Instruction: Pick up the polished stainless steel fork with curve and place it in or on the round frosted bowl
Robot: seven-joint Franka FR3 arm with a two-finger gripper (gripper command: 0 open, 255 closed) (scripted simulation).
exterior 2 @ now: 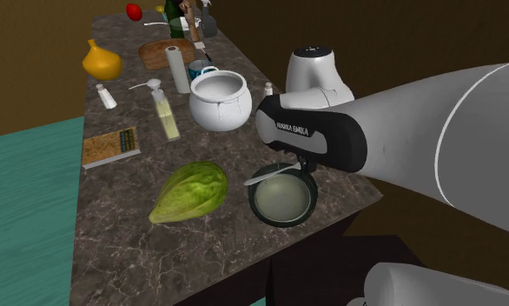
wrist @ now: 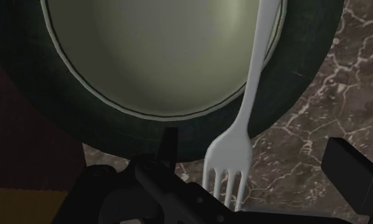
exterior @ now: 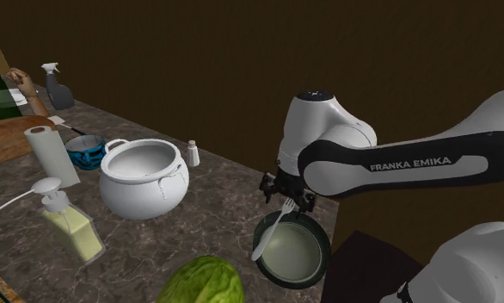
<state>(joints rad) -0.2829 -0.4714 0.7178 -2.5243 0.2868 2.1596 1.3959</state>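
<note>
Jaws released, spread wide, clasping nothing, low over the marbled tabletop (exterior: 216, 211) at the edge of the bowl (exterior: 323, 258). Between them in the wrist view, the white fork (wrist: 255, 95), touching neither side. Tines back toward the hand, just outside the bowl's dark rim; handle on across that rim and over the pale inside. In the shoulder view, handle end down at the rim on the view's left, tines up under the hand. Resting on the rim or just above it: cannot tell. White arm (exterior: 396, 163) stretched in from the shoulder view's right.

Elsewhere on the tabletop: green cabbage (exterior: 203, 282) near the bowl, white two-handled pot (exterior: 143, 179) farther off with a small shaker (exterior: 193, 153) just beside it, soap pump (exterior: 70, 225) and paper roll (exterior: 52, 153) close together.
</note>
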